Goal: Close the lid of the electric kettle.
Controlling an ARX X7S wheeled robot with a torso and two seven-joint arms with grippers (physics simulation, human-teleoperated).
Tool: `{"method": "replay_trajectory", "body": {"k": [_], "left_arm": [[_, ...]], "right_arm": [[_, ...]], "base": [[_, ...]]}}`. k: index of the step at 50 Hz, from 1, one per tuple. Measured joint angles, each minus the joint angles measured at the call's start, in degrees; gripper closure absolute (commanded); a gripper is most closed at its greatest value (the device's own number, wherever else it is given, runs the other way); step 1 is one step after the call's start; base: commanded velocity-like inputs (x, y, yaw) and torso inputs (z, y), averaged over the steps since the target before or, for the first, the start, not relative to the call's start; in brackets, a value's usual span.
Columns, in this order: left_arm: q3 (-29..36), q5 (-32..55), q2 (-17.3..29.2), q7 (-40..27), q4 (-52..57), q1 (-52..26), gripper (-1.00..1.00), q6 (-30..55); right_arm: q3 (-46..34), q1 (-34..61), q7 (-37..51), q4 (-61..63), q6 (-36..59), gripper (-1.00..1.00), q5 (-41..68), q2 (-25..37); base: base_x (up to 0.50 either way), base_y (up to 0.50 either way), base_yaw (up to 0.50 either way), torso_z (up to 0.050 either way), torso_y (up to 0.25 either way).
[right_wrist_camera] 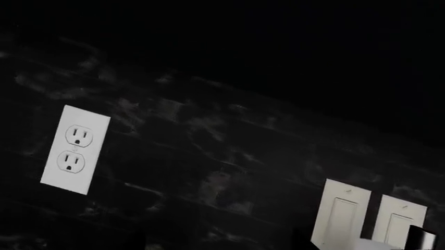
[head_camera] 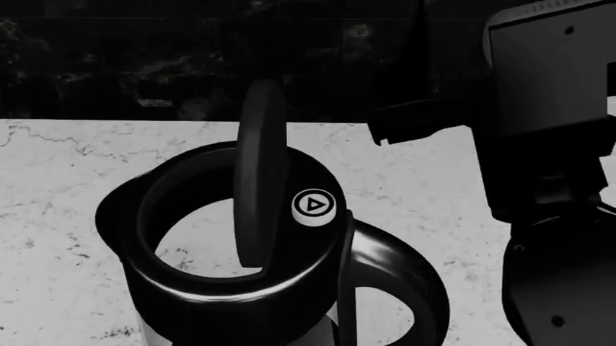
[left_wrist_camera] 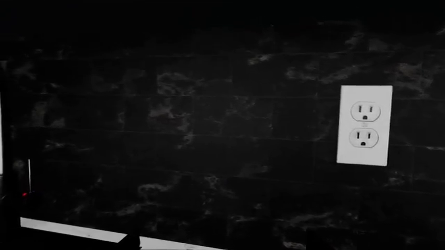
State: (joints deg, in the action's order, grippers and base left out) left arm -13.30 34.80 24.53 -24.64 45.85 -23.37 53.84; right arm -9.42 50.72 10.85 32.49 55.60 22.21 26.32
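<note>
The electric kettle (head_camera: 192, 281) stands close below me in the head view, seen from above, with its black loop handle (head_camera: 394, 281) toward the right. Its black lid (head_camera: 262, 173) stands upright on edge over the open mouth, hinged beside the white triangle-marked button (head_camera: 313, 205). My right arm (head_camera: 549, 144) hangs to the kettle's right, clear of it. Only the right gripper shows in the head view. Both wrist views face the dark wall. The left gripper (left_wrist_camera: 222, 245) and right gripper (right_wrist_camera: 219, 242) show only faint dark fingertips set wide apart, holding nothing.
The kettle stands on a white marble counter (head_camera: 58, 187) against a black marble backsplash. The wall carries a white outlet (left_wrist_camera: 365, 125), which the right wrist view (right_wrist_camera: 75, 150) also shows, and two white switches (right_wrist_camera: 341, 216). A small red light (left_wrist_camera: 24, 194) glows at one edge.
</note>
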Motion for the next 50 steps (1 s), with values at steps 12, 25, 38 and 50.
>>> {"method": "replay_trajectory", "body": {"k": [12,25,38,50], "left_arm": [[0.14,-0.44,-0.24,-0.49,-0.05,0.64,-1.0,-0.94],[-0.14,-0.6,-0.12,-0.81,-0.12,1.14,-1.0,-1.68],[-0.69,-0.53,-0.05,-1.06,-0.12,2.1,-1.0,-2.26],[-0.26,-1.66,-0.28,-0.94,-1.64,3.04,-1.0,-4.17]], "right_arm": [[-1.44,-0.43,-0.92,-2.18,-3.03,-1.0,0.15,-1.6],[-1.83,-1.71,-0.96,-0.16,-3.6,-1.0,1.66,-3.63],[-1.85,-2.09,-0.81,1.34,-2.78,-1.0,3.31,-5.49],[-1.77,-2.66,-0.64,0.81,-3.95,-1.0,3.46,-6.3]], "base": [[0.0,0.0,0.0,0.0,0.0],[0.0,0.0,0.0,0.0,0.0],[0.0,0.0,0.0,0.0,0.0],[0.0,0.0,0.0,0.0,0.0]]}}
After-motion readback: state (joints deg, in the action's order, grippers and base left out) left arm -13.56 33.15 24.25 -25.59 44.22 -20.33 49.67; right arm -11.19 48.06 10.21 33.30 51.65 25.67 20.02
